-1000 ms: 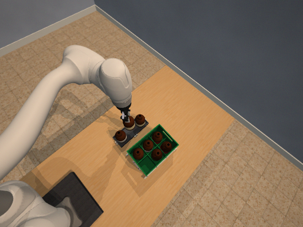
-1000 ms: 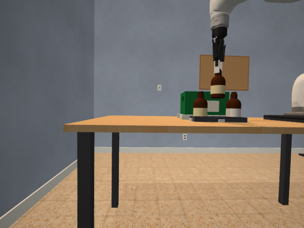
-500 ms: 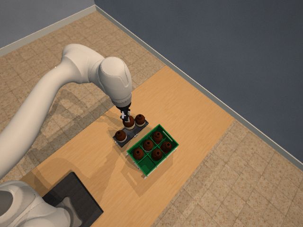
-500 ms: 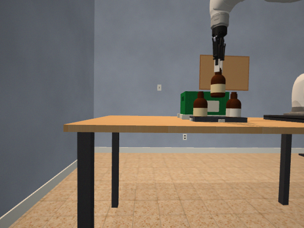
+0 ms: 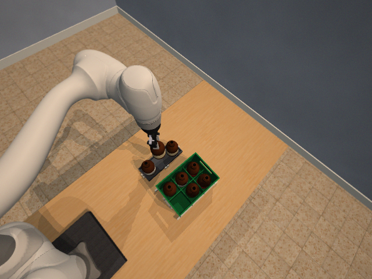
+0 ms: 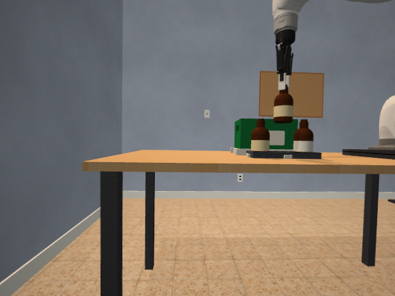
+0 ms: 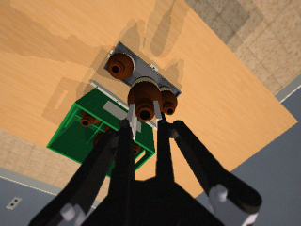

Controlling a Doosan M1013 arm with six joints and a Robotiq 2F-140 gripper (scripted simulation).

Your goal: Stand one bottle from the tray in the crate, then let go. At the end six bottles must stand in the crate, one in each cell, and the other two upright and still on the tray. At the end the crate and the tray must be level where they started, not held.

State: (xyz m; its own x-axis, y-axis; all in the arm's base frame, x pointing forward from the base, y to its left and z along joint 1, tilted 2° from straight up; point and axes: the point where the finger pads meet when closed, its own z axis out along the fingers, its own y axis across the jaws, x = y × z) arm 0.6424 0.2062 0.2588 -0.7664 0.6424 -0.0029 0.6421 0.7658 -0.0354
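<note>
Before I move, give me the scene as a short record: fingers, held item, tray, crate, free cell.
fingers: shut on the bottle neck
held item: brown bottle with cream label, upright, raised above the tray
tray: flat dark grey tray, two bottles standing
crate: green six-cell crate, five bottles
free cell: one, at a corner

Wood-look table (image 5: pixel 234 120) (image 6: pixel 203 167) (image 7: pixel 245 108), smooth; green plastic-look crate (image 5: pixel 209 185) (image 6: pixel 242 134) (image 7: pixel 89 94); bottles brown, glass-look; walls matt.
</note>
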